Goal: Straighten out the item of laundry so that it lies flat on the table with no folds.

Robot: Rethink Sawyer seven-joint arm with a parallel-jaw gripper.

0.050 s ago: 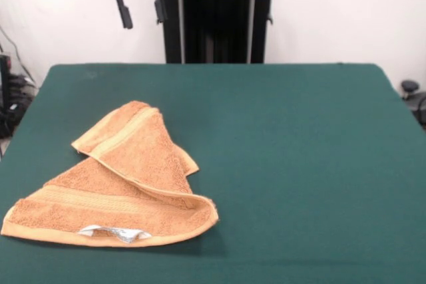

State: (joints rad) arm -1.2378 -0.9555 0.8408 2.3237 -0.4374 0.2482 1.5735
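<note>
Towel (123, 187) lying folded on green surface (299, 164) | end effector (142, 4) hanging above, fingers apparently spread, grasping nothing

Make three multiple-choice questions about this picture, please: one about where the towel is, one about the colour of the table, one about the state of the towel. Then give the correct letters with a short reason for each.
1. Where on the table does the towel lie?
A. In the picture's lower left part
B. In the picture's upper right corner
C. Hanging off the right edge

2. What colour is the table's top?
A. White
B. Dark green
C. Red

3. What is the towel's state?
A. Spread flat with no folds
B. Rolled into a tight tube
C. Folded over itself, with a flap on top

Answers:
1. A: the towel sits lower left in the front view, and the right half of the table holds nothing.
2. B: the whole top is dark green fabric.
3. C: an upper flap lies over the lower layer, and the white tag shows at the near edge.
</note>
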